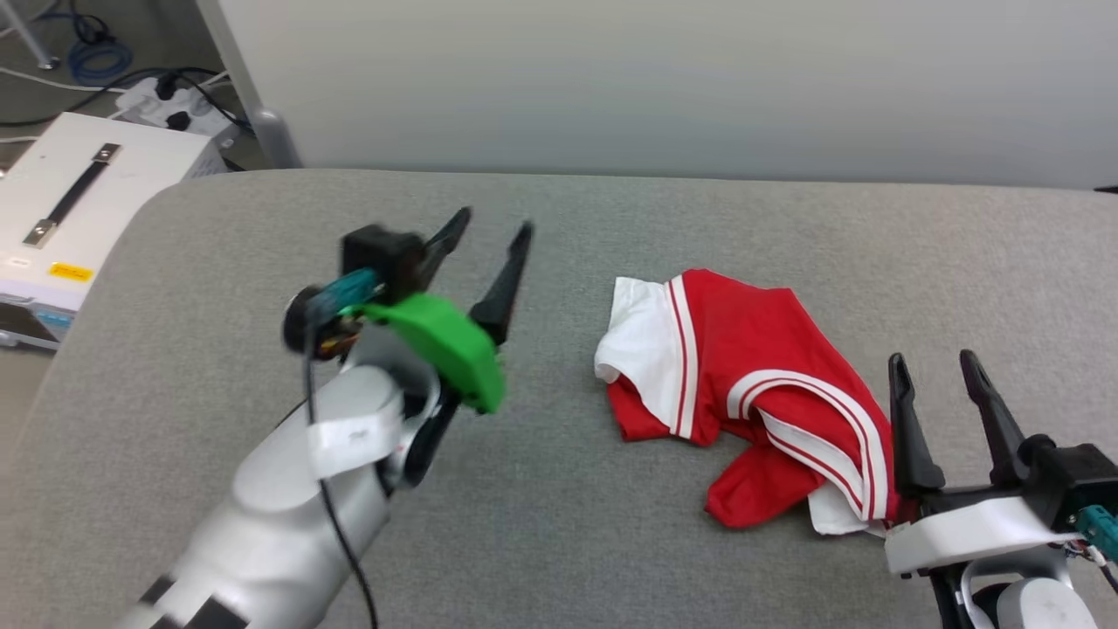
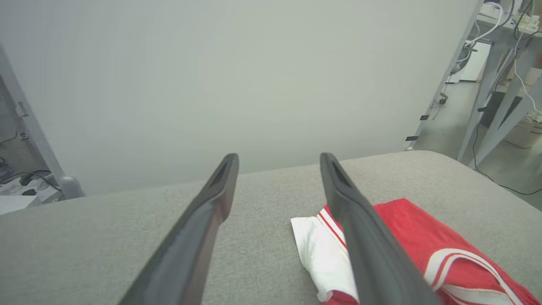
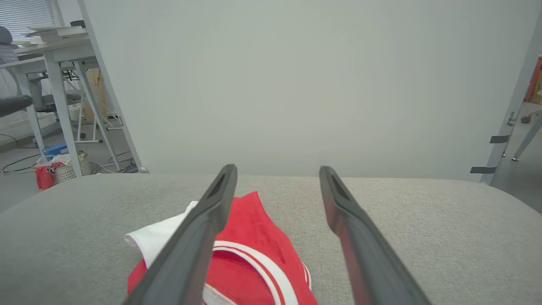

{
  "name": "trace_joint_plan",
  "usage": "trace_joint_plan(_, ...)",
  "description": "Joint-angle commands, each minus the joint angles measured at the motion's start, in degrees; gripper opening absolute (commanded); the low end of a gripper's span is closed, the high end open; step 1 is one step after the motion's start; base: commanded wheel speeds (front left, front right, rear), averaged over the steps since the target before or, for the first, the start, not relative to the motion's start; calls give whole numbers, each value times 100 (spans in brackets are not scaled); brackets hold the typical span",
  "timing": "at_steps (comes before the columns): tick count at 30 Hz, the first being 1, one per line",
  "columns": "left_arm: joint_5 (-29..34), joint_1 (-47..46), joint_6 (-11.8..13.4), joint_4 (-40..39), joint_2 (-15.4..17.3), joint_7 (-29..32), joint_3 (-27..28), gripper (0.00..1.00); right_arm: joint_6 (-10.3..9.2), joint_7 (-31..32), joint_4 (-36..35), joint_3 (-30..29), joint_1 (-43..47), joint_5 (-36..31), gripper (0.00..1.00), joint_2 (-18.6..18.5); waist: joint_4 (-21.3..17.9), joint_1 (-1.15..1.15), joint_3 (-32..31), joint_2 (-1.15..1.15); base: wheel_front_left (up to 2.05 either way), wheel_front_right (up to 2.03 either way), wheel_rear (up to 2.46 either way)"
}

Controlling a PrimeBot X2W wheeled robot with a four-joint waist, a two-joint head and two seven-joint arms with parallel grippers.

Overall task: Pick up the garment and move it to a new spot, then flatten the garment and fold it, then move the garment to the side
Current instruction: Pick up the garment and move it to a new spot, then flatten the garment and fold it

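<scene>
1. a wide grey padded surface (image 1: 218, 262) with rounded corners runs across the head view, from the near edge to a far edge.
2. a plain pale wall panel (image 1: 655, 79) stands upright just behind the far edge.
3. a white box (image 1: 96, 183) with a dark strap handle sits on the floor past the left corner, with cables near it.
4. the shirt (image 1: 760, 376) lies crumpled on the surface, right of centre. its long axis runs diagonally from far left to near right. a white sleeve with red stripes points far left, and a red fold with striped trim points near right.
5. the left gripper (image 1: 493, 223) hangs above bare surface left of the shirt and well apart from it. its fingers point away and are spread wide, grasping nothing.
6. the right gripper (image 1: 933, 360) is at the shirt's near-right end, just beside it. its fingers point away and are released, parted with nothing between them. it is raised above the surface and does not touch the cloth.
</scene>
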Motion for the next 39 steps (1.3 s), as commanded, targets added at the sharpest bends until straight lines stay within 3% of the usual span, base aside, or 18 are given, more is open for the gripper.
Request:
trace_joint_plan(1, 136, 354, 33, -181, 101, -31, 209, 100, -4, -26, 8, 14, 122, -56, 100, -17, 174, 0, -162, 0, 0, 0, 0)
trace_joint_plan(6, 577, 1409, 118, -816, 408, -32, 878, 100, -4, -26, -11, 142, 275, -71, 100, -17, 263, 0, -248, 0, 0, 0, 0)
trace_joint_plan(10, 807, 2199, 146, -1264, 421, -32, 1304, 100, -4, -26, 24, 209, 394, -39, 100, -17, 287, 0, -326, 0, 0, 0, 0)
trace_joint_plan(18, 1176, 3408, 138, -1891, 39, -32, 2103, 100, -4, -26, 175, 370, 579, 96, 100, -29, 228, 0, -464, 0, 0, 0, 0)
trace_joint_plan(22, 1447, 3880, -6, -2109, -218, -32, 2466, 100, -4, -26, 192, 424, 604, 141, 100, -29, 163, 0, -497, 0, 0, 0, 0)
trace_joint_plan(31, 1815, 4050, -381, -1989, -539, -32, 2739, 100, -4, -26, 196, 497, 603, 156, 100, -96, 63, 0, -470, 0, 0, 0, 0)
trace_joint_plan(39, 1928, 3573, -596, -1710, -504, 257, 2548, 100, -4, 29, 130, 565, 513, 98, 100, -179, -71, 0, -217, 0, 0, 0, 0)
